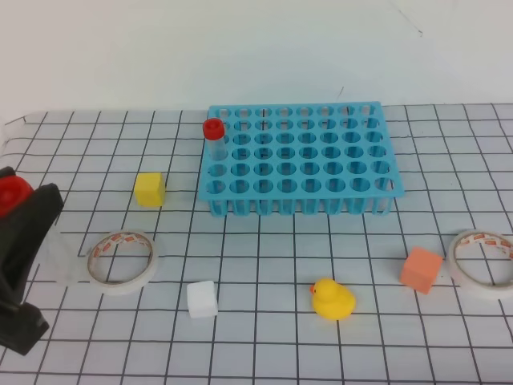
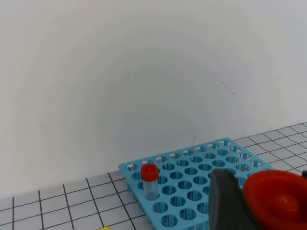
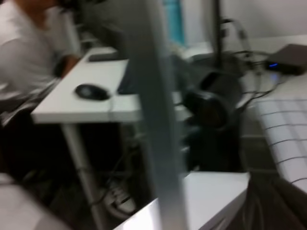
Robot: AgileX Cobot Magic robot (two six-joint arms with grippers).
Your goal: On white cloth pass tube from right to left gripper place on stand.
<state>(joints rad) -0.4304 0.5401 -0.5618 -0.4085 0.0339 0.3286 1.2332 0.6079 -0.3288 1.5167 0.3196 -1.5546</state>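
The left gripper (image 1: 32,233) is found at the nine o'clock edge of the exterior high view, clamped on a tube (image 1: 56,253) whose red cap (image 2: 277,199) fills the lower right of the left wrist view; the clear body is seen beside the black finger. The transfer between arms is therefore judged complete, and placement on the stand (image 1: 300,156) is judged to be the step in hand.

The right gripper is not seen in any view; its wrist camera is directed away from the bench toward a desk and a seated person. Its jaws are taken to be together and empty.

A second tube (image 1: 214,140) is noted upright in a hole at the stand's left edge, near the back. The stand rests on the white cloth (image 1: 264,273), toward twelve o'clock from centre.

Recommendations for the placement:
- The held tube should be brought upright before descent, cap uppermost.
- A vacant hole clear of the seated tube should be chosen, so that the fingers do not strike its cap.
- The yellow block (image 1: 149,189) and the tape roll (image 1: 122,261), lying between gripper and stand, should be passed over with height to spare.
- Release is advised only once the tube bottom is seated in the hole.
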